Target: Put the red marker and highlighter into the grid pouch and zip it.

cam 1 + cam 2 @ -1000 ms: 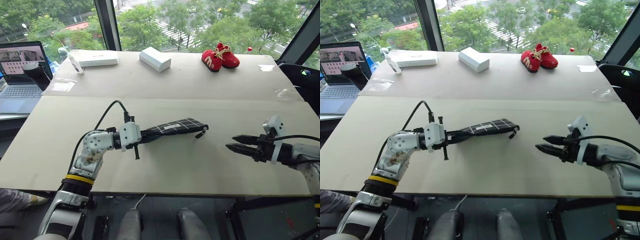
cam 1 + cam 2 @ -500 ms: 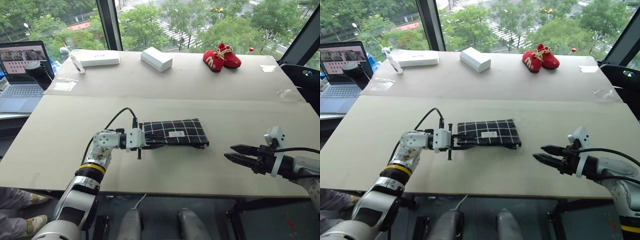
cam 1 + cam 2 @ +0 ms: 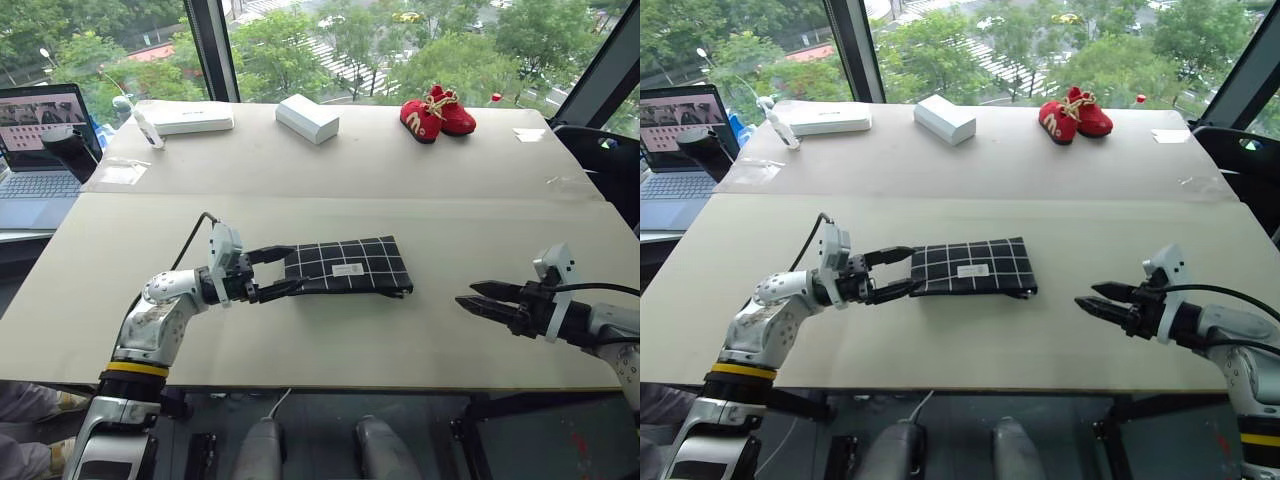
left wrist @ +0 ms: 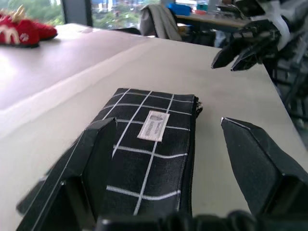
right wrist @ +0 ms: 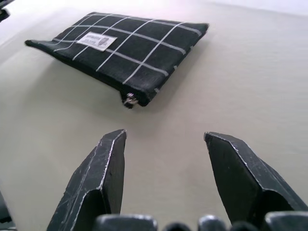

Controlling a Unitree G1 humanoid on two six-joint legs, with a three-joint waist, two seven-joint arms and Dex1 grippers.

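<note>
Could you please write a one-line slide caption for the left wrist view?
Open left gripper astride the near end of the grid pouch lying flat on the table, right gripper beyond.

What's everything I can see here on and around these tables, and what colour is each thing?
grid pouch: one, black with white lines, lying flat on the near table, label up.
shoes: one pair, red, far table.
boxes: two, white, far table; the second further left.
laptop: one, grey, open, beside the tables on the left.
tables: two, beige, butted together.
left end effector: black fingers open, either side of the pouch's left end.
right end effector: black fingers open, apart from the pouch, to its right.
</note>
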